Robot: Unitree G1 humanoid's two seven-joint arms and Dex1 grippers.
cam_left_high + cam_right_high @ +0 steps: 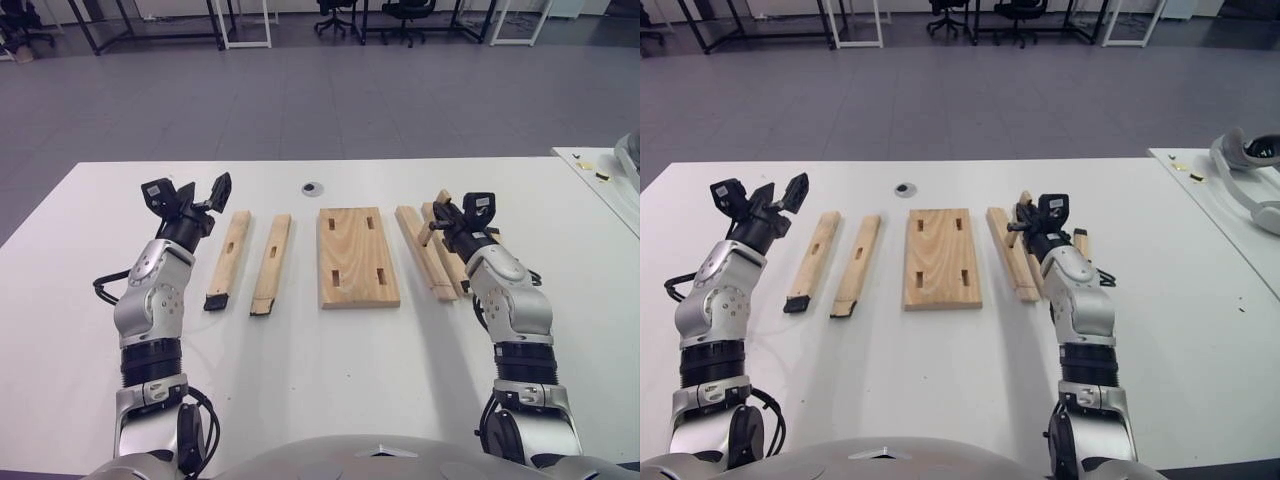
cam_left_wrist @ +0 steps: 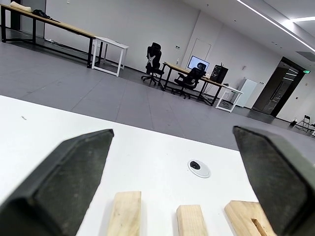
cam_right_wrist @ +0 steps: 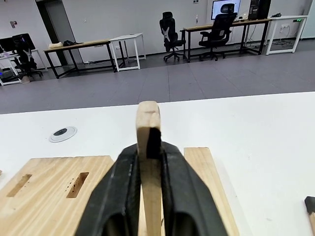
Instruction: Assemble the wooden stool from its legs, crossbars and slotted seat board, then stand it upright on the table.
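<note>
The slotted seat board (image 1: pixel 357 256) lies flat mid-table. To its left lie two wooden legs (image 1: pixel 230 258) (image 1: pixel 272 262) with dark near ends. My left gripper (image 1: pixel 190 195) hovers open just beyond and left of them, with nothing between its wide-apart fingers (image 2: pixel 64 182). Right of the board lies a long wooden bar (image 1: pixel 418 248). Beside that one, my right gripper (image 1: pixel 437 222) is shut on another wooden bar (image 3: pixel 149 142), which stands on edge between its fingers. A further flat wooden piece (image 3: pixel 206 177) lies just past the held bar.
A round cable grommet (image 1: pixel 313 187) sits in the white table (image 1: pixel 320 360) behind the seat board. A second table (image 1: pixel 1230 215) at the right carries a white headset (image 1: pixel 1250 160). Bare tabletop stretches in front of the parts.
</note>
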